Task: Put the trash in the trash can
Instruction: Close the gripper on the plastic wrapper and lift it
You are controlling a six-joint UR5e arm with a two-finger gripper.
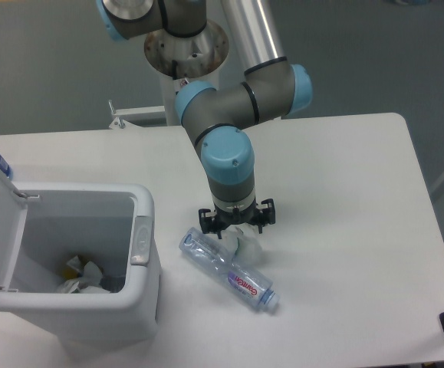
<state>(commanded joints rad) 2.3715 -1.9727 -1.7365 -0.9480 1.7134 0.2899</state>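
Camera view, jaws spread wide over crumpled wrapper (246, 244), gripping nothing, bottle (229, 271) just beside; bin (141, 230) apart
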